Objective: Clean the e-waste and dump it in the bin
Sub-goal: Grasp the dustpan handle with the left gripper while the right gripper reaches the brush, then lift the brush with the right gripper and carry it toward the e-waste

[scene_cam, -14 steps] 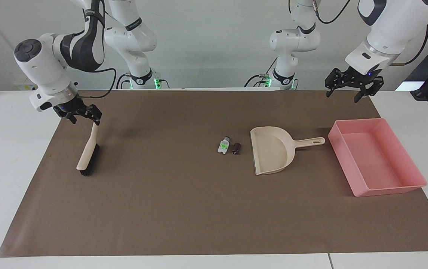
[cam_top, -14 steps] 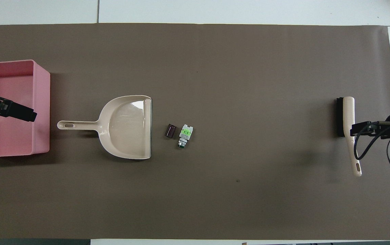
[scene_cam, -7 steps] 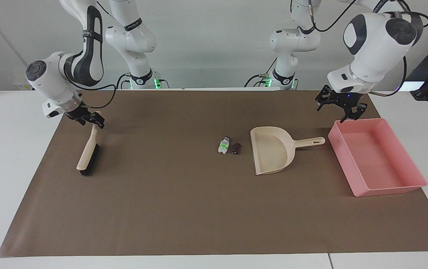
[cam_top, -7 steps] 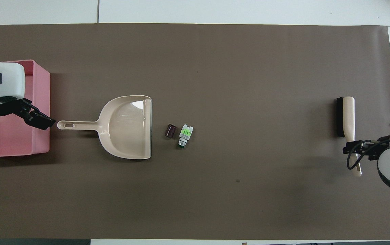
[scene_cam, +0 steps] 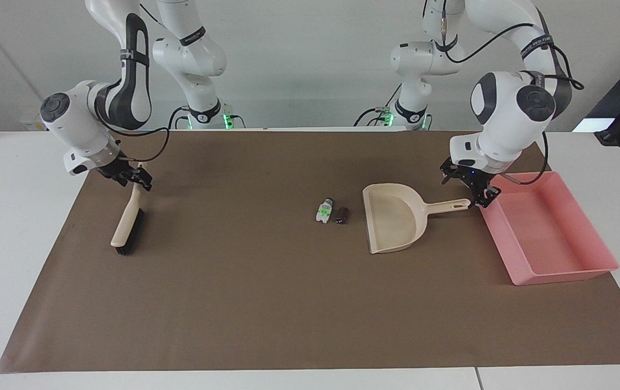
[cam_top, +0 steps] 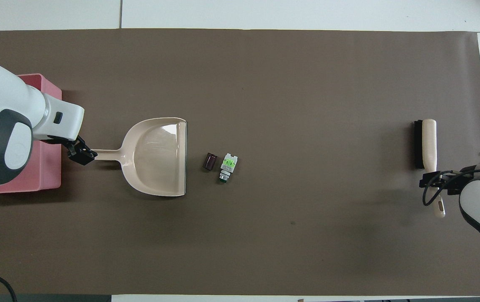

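Note:
The e-waste lies mid-table: a white-and-green component (scene_cam: 323, 211) (cam_top: 228, 164) and beside it a dark cylinder (scene_cam: 342, 215) (cam_top: 210, 161), just off the open mouth of a beige dustpan (scene_cam: 393, 225) (cam_top: 156, 155). The pink bin (scene_cam: 553, 271) (cam_top: 51, 167) stands at the left arm's end and is empty. My left gripper (scene_cam: 469, 190) (cam_top: 81, 154) is open, well above the tip of the dustpan's handle, next to the bin's corner. My right gripper (scene_cam: 134, 180) (cam_top: 432, 184) is open, down at the handle of the beige brush (scene_cam: 125, 227) (cam_top: 426, 142).
A brown mat (scene_cam: 261, 298) covers most of the white table. The brush lies at the right arm's end, bristles on the mat. The dustpan's handle points toward the bin.
My left gripper came down from above the bin's corner toward the tip of the dustpan's handle. My right gripper sank onto the brush handle. Nothing on the mat has moved.

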